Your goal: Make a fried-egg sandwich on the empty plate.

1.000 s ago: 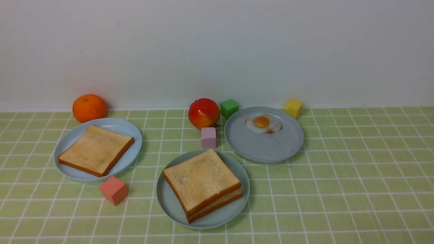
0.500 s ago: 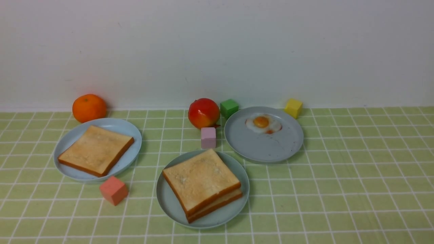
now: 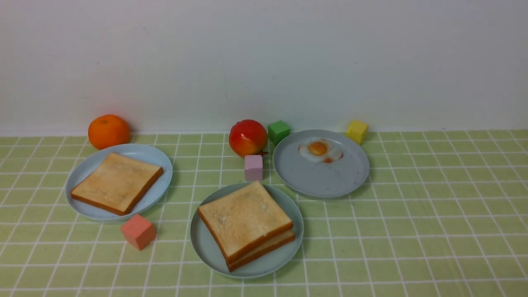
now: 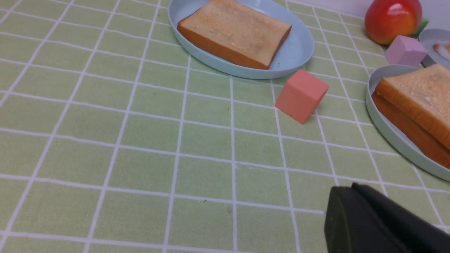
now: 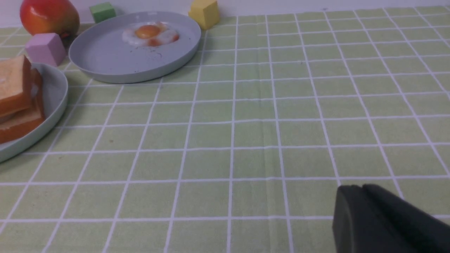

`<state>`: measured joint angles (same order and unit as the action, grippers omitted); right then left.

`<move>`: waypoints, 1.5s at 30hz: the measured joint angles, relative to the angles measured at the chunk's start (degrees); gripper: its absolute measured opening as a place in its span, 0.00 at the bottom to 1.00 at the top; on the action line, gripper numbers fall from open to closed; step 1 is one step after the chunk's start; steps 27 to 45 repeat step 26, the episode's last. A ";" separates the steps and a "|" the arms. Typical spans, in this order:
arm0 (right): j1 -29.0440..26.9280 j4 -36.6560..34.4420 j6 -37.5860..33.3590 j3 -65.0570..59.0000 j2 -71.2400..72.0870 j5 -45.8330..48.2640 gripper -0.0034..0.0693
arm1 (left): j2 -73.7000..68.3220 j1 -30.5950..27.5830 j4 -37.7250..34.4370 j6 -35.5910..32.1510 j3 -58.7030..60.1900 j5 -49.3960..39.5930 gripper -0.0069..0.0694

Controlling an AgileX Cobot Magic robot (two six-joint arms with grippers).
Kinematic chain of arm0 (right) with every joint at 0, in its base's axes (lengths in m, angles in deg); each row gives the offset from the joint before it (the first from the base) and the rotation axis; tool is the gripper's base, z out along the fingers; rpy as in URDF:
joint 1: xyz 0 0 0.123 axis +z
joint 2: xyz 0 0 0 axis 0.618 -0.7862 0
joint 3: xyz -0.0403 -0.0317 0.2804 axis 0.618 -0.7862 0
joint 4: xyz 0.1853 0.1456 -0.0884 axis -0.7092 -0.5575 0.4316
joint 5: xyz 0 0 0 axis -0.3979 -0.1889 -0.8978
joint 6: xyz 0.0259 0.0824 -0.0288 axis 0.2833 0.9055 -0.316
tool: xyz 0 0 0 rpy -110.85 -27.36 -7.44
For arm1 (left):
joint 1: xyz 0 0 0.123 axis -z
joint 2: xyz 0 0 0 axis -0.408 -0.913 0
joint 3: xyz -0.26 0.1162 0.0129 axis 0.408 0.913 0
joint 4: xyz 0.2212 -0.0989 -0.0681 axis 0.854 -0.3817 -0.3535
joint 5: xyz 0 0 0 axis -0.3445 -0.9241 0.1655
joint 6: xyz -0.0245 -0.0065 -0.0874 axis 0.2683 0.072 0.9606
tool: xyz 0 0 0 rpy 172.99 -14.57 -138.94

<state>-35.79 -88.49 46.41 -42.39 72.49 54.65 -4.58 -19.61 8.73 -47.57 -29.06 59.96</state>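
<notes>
The fried-egg sandwich (image 3: pixel 245 225), two toast slices stacked, lies on the pale teal plate (image 3: pixel 205 247) at the front middle. The fried egg is hidden between the slices; only a pale sliver (image 5: pixel 33 92) shows in their gap in the right wrist view. My left gripper (image 4: pixel 348 188) hovers over bare cloth to the sandwich's left, fingers pressed together and holding nothing. My right gripper (image 5: pixel 358 188) hangs over bare cloth to the sandwich's right, fingers together as well. Neither gripper appears in the front view.
A single toast slice (image 3: pixel 116 182) lies on the left blue plate (image 3: pixel 161 165). A small flat egg (image 3: pixel 320 151) sits on the grey plate (image 3: pixel 321 181). An orange (image 3: pixel 108 131), a red fruit (image 3: pixel 248 137) and pink (image 3: pixel 253 167), green (image 3: pixel 279 131), yellow (image 3: pixel 357 131) and salmon (image 3: pixel 138 232) cubes stand around.
</notes>
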 joint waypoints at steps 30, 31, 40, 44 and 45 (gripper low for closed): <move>0.00 0.00 0.00 0.00 0.00 0.00 0.15 | 0.00 0.00 0.00 0.00 0.00 0.00 0.08; 0.00 0.00 0.00 0.00 0.00 0.00 0.15 | 0.00 0.00 0.00 0.00 0.00 0.00 0.08; 0.00 0.00 0.00 0.00 0.00 0.00 0.15 | 0.00 0.00 0.00 0.00 0.00 0.00 0.08; 0.00 0.00 0.00 0.00 0.00 0.00 0.15 | 0.00 0.00 0.00 0.00 0.00 0.00 0.08; 0.00 0.00 0.00 0.00 0.00 0.00 0.15 | 0.00 0.00 0.00 0.00 0.00 0.00 0.08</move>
